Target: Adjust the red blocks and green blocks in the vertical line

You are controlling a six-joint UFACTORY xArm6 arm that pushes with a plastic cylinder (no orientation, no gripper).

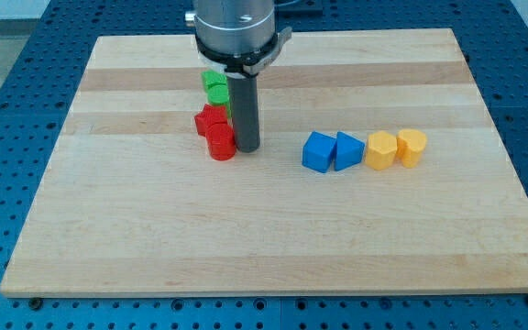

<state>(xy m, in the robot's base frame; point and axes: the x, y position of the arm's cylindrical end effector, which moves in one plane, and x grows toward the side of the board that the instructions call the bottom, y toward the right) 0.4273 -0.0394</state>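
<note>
Standing with my tip [247,148] just right of the red blocks [215,130].
Green blocks [215,88] just beyond them; rod bare, clamping nothing.

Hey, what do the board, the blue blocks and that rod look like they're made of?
Board: pale wood, matte, with visible plank strips and grain. Blue blocks: probably painted wood or plastic; smooth, even colour. Rod, ending in my tip right of the red blocks: dark, likely metal or plastic.

Four blocks [215,117] in a column near the table's [154,238] top edge; four more [363,149] in a row toward its right edge.
</note>
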